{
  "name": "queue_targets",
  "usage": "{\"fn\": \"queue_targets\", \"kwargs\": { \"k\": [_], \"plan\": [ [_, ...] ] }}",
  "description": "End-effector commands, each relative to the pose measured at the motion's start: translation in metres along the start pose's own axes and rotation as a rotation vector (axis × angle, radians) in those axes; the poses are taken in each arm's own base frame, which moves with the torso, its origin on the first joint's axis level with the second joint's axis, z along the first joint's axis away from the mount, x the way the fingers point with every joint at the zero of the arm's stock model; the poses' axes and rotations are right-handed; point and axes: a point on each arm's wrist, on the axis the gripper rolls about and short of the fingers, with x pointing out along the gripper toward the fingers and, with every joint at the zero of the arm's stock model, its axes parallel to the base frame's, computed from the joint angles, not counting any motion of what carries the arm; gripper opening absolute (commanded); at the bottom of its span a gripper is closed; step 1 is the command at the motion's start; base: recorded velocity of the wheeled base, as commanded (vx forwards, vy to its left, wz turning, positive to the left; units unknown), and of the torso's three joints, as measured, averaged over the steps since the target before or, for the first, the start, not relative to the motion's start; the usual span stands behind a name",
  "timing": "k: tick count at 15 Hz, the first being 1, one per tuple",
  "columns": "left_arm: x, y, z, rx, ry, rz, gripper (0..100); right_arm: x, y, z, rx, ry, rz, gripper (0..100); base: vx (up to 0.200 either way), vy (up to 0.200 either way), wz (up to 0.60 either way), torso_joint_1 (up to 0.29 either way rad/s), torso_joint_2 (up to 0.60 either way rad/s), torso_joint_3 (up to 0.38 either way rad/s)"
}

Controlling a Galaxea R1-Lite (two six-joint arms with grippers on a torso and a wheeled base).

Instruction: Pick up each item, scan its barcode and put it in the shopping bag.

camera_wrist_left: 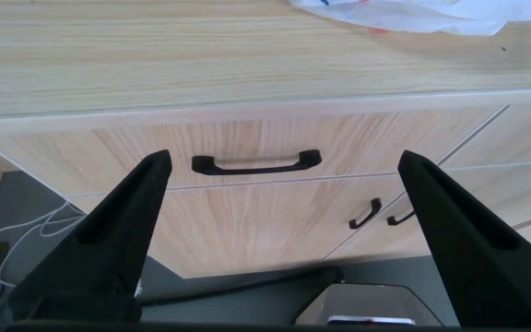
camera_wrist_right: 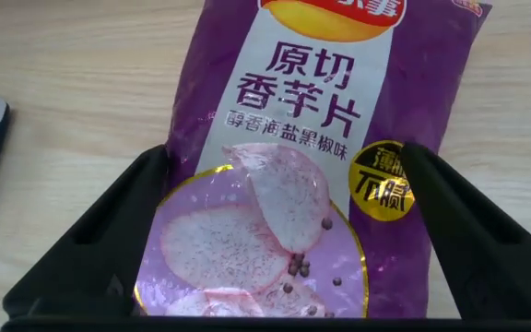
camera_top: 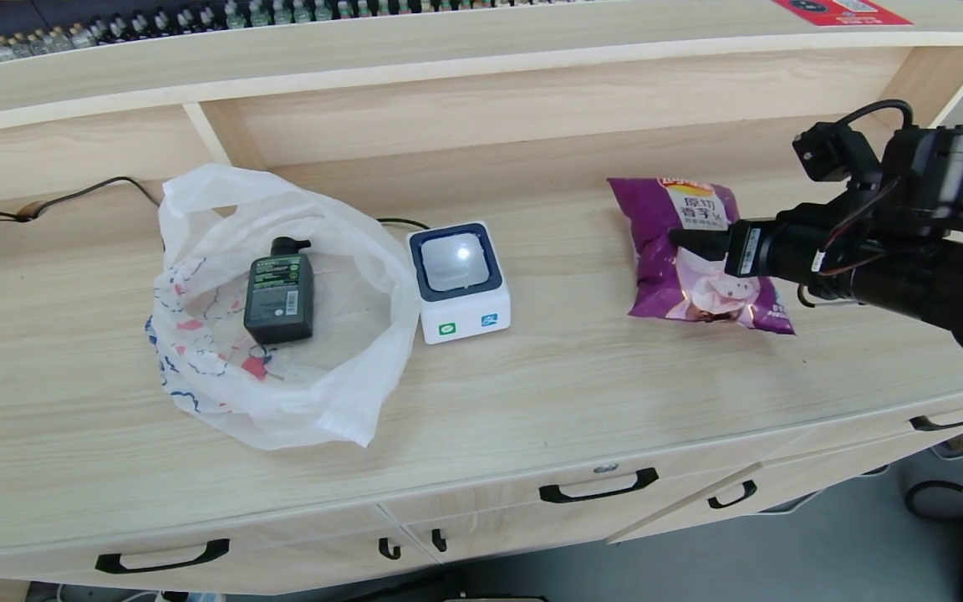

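A purple chips bag (camera_top: 674,284) lies flat on the right of the wooden counter (camera_top: 582,376). My right gripper (camera_top: 695,242) hovers just above it, open, with a finger on each side of the chips bag (camera_wrist_right: 312,120) in the right wrist view (camera_wrist_right: 284,231). The white shopping bag (camera_top: 364,276) sits open on the left with a dark bottle (camera_top: 279,288) standing inside. A white barcode scanner (camera_top: 458,280) stands between the two bags. My left gripper (camera_wrist_left: 284,240) is open and holds nothing, low in front of the counter's drawers, with the shopping bag's edge (camera_wrist_left: 413,14) above it.
A raised shelf wall (camera_top: 532,109) runs along the back of the counter. A black cable (camera_top: 72,196) trails behind the shopping bag. Drawers with black handles (camera_top: 598,489) (camera_wrist_left: 256,166) line the counter front. Bare counter lies between scanner and chips.
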Motion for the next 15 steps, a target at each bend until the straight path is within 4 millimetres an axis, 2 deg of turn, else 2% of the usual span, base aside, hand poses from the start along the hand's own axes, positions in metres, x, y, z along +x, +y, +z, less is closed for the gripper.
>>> {"fn": "queue_targets", "kwargs": {
  "k": [1, 6, 9, 15],
  "plan": [
    [0.000, 0.000, 0.000, -0.001, -0.001, 0.001, 100, 0.006, -0.001, -0.006, -0.003, 0.022, -0.001, 100, 0.000, 0.000, 0.00, 0.000, 0.00, 0.000],
    [0.000, 0.000, 0.000, -0.001, -0.001, 0.001, 100, 0.020, -0.002, -0.004, -0.002, 0.023, 0.019, 100, 0.000, 0.000, 0.00, 0.000, 0.00, 0.000],
    [0.000, 0.000, 0.000, -0.002, 0.000, 0.001, 100, 0.021, 0.000, 0.000, -0.004, 0.044, 0.022, 100, 0.000, 0.000, 0.00, 0.000, 0.00, 0.000],
    [0.000, 0.000, 0.000, -0.004, -0.001, 0.001, 100, 0.030, -0.003, -0.007, -0.006, 0.074, 0.016, 100, 0.000, 0.000, 0.00, 0.000, 0.00, 0.000]
  ]
}}
